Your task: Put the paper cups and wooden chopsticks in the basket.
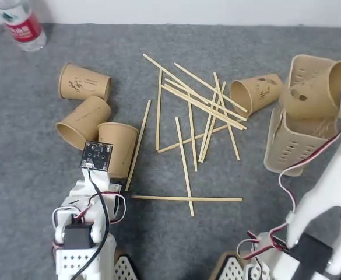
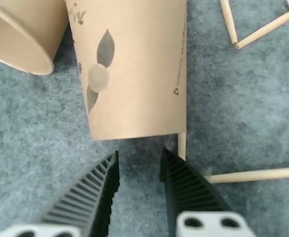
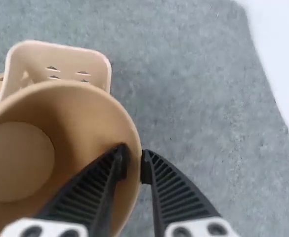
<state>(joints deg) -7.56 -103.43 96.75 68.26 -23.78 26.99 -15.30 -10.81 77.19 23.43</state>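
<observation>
One paper cup (image 3: 45,163) rim-pinched in right pincer (image 3: 132,159) over basket (image 3: 60,61); left pincer (image 2: 139,158) open near lying cup (image 2: 134,74) base. Light, crushable: grip rim gently.

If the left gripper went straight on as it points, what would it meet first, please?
Most likely the paper cup lying on its side just ahead of the left gripper, though its height is unclear.

Left hand (image 2: 139,154) parted, right hand (image 3: 133,151) pinched tight
</observation>
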